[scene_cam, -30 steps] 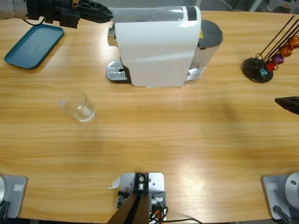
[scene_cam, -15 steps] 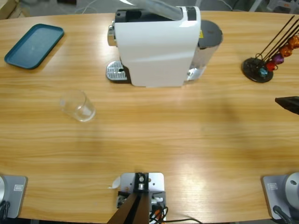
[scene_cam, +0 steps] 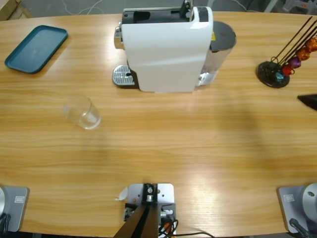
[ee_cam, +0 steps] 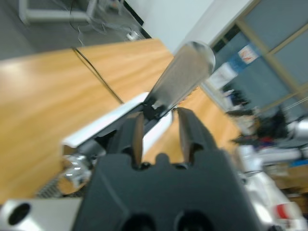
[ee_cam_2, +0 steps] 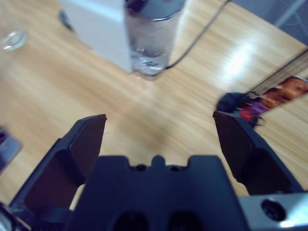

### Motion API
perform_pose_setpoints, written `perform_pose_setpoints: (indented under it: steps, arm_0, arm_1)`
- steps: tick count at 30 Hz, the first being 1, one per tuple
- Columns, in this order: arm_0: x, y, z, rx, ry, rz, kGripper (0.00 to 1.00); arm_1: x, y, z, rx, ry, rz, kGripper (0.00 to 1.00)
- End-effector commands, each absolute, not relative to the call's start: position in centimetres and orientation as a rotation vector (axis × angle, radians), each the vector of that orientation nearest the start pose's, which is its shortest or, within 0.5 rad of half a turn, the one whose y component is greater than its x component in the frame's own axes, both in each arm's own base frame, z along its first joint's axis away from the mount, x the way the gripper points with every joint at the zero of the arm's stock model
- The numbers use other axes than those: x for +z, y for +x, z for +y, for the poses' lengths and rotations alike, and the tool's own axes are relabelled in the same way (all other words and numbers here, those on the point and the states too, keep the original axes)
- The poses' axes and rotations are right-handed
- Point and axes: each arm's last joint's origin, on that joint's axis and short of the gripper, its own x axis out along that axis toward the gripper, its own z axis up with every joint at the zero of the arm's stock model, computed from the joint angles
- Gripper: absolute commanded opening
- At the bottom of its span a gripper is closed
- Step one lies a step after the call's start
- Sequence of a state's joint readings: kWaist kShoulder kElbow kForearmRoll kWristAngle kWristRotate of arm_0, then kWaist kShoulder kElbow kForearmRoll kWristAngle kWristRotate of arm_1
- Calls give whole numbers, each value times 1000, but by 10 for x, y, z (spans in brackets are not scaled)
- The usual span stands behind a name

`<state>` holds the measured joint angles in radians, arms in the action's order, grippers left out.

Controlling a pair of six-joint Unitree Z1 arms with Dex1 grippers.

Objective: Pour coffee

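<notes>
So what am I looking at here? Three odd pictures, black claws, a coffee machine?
One picture looks down on a wooden table; the other two come from cameras on two robot arms' wrists, looking along each arm's black claw. On the table stand a white coffee machine, an empty-looking glass, a blue tray and a rack of coloured capsules. The left gripper points at the machine's silver lever, jaws narrowly apart, holding nothing that I can see. The right gripper hangs wide open, empty, facing the machine's water tank.
</notes>
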<state>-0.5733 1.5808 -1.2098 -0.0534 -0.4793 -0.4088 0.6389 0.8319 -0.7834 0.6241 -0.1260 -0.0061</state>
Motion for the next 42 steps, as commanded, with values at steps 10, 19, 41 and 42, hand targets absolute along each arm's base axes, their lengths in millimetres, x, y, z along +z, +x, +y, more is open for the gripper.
perform_pose_setpoints:
  steps: [10, 19, 41, 42]
  arm_0:
    - [363, 143, -137, -918, 368, 582, 1000]
    - [353, 109, -94, -853, 363, 626, 1000]
    - [347, 115, -100, -845, 350, 667, 991]
    - [346, 116, -100, -844, 349, 670, 989]
  arm_1:
    - [302, 106, 22, -120, -79, 569, 812]
    - [257, 147, 32, -110, -15, 553, 810]
    - [239, 178, 25, -151, 8, 563, 630]
    - [238, 178, 25, -155, 9, 563, 628]
